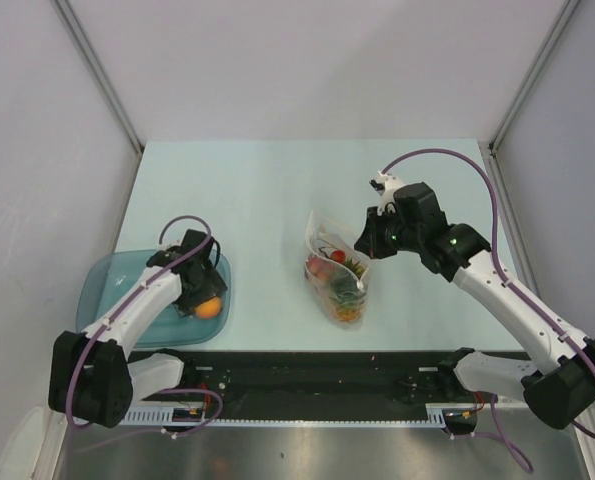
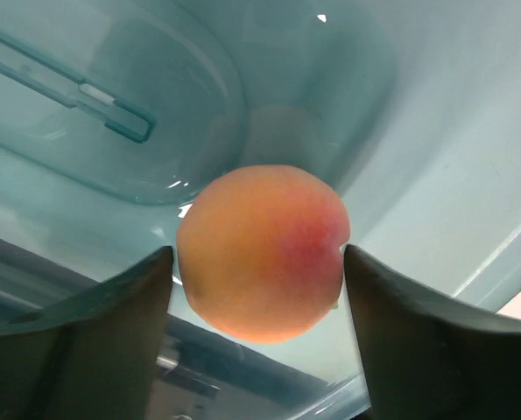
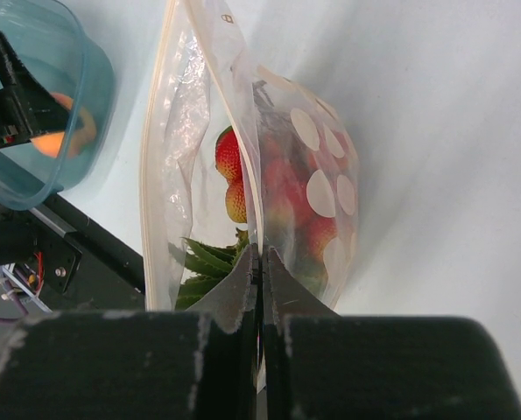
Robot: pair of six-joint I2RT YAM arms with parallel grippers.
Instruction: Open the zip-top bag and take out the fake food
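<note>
1. Two claws are in view. Your right claw point(image 3: 260, 254) has its fingers pressed together on one wall of the zip-top bag point(image 3: 313, 175), pinching it at the mouth edge.
2. The bag's other wall stands apart from that claw's tips, so the mouth gapes. The bag body runs away from the tips and rests on the table point(image 1: 277, 180).
3. The fake food point(image 3: 229, 157) sits inside the bag just beyond the tips: red strawberries, with green leaves point(image 3: 203, 262) nearer the fingers.
4. Your left claw point(image 2: 258, 262) is over the teal tray point(image 1: 107, 275). An orange fruit point(image 2: 260, 254) sits between its fingers.
5. Both fingers sit right at the fruit's sides. You cannot tell whether they pinch it or only flank it.
</note>
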